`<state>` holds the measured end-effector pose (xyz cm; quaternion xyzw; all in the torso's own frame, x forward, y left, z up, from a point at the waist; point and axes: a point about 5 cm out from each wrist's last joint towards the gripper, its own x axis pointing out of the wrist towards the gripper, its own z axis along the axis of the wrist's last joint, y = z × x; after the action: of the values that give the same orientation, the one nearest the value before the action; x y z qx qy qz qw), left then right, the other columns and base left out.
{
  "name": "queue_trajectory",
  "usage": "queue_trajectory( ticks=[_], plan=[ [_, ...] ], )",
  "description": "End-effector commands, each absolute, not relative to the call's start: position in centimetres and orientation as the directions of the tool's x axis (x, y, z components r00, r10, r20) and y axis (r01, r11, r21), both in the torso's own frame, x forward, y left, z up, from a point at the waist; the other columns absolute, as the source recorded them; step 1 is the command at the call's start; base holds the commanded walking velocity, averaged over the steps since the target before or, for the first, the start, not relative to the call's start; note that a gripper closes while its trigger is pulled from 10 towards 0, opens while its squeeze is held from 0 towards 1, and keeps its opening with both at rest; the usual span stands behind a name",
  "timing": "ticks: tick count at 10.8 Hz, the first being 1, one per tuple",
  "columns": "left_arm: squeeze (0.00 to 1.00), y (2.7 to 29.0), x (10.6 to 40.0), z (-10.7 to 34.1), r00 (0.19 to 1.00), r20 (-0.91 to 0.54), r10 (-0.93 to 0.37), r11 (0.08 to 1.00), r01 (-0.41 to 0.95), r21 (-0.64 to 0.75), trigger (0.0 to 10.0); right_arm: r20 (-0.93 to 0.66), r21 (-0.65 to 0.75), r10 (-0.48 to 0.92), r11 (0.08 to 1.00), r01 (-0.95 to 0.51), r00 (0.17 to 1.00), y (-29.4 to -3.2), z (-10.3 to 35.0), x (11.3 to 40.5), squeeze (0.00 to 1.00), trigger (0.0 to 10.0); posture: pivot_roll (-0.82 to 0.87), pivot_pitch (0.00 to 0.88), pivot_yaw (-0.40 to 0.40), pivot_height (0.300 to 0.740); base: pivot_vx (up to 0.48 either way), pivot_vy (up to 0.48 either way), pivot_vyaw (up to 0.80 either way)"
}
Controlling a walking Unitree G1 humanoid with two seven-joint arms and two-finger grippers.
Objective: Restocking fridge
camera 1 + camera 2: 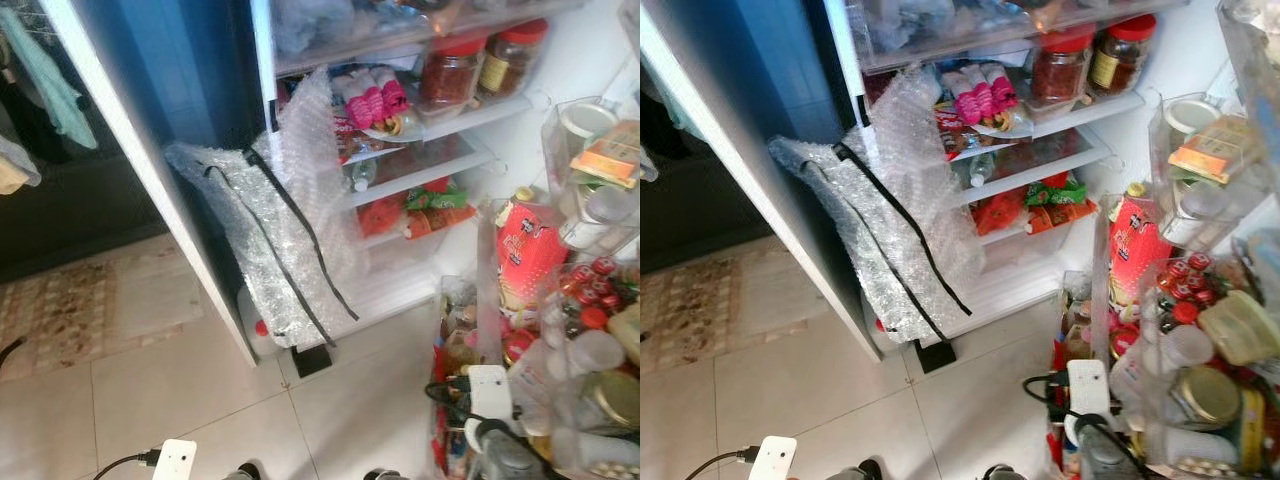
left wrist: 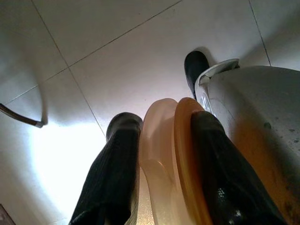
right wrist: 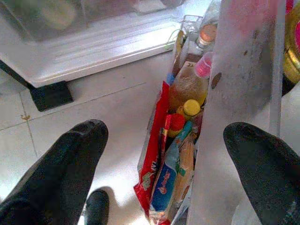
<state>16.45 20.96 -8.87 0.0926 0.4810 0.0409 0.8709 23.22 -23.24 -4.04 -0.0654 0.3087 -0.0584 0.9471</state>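
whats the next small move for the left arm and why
Probably raise the left gripper toward the fridge shelves. It is shut on a pale container and points down at the floor tiles, while the fridge stands open ahead with a bubble wrap sheet hanging over its lower front.

Left gripper (image 2: 159, 173) fingers clamped; right gripper (image 3: 164, 164) fingers spread wide.

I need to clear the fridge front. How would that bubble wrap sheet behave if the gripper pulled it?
The bubble wrap is probably light and floppy: it drapes and creases over the fridge's lower edge. Its black strips may snag. It could drag across shelf items.
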Motion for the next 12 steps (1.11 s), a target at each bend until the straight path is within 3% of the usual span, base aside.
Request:
queue_trajectory(
  ticks=[1, 6, 9, 12],
  plan=[
    [0.00, 17.8, 14.9, -10.0, 0.489, -0.870, 0.061, 0.993, 0.056, 0.101, 10.0, -0.577, -0.172, -0.155, 0.983, 0.066, 0.802, -23.8, -4.1, 22.8, 0.00, 10.0, -0.16, 0.200, -0.046, 0.740, 0.000, 0.000, 0.00],
    [0.00, 17.3, 16.0, -9.6, 0.502, -0.865, 0.018, 0.985, 0.141, 0.102, 10.0, -0.600, -0.162, -0.188, 0.980, 0.112, 0.777, -24.7, -4.7, 21.6, 0.00, 10.0, -0.18, 0.201, 0.001, 0.740, 0.000, 0.000, 0.00],
    [0.00, 18.2, 16.3, -9.4, 0.512, -0.857, 0.058, 0.987, 0.101, 0.127, 10.0, -0.612, -0.175, -0.150, 0.983, 0.052, 0.777, -24.1, -4.6, 22.1, 0.00, 10.0, -0.18, 0.196, -0.081, 0.740, 0.000, 0.000, 0.00],
    [0.00, 18.3, 15.9, -9.6, 0.497, -0.865, 0.067, 0.989, 0.079, 0.122, 10.0, -0.591, -0.133, -0.146, 0.988, 0.083, 0.793, -23.4, -3.9, 23.6, 0.00, 10.0, -0.14, 0.176, -0.060, 0.740, 0.000, 0.000, 0.00]
  ],
)
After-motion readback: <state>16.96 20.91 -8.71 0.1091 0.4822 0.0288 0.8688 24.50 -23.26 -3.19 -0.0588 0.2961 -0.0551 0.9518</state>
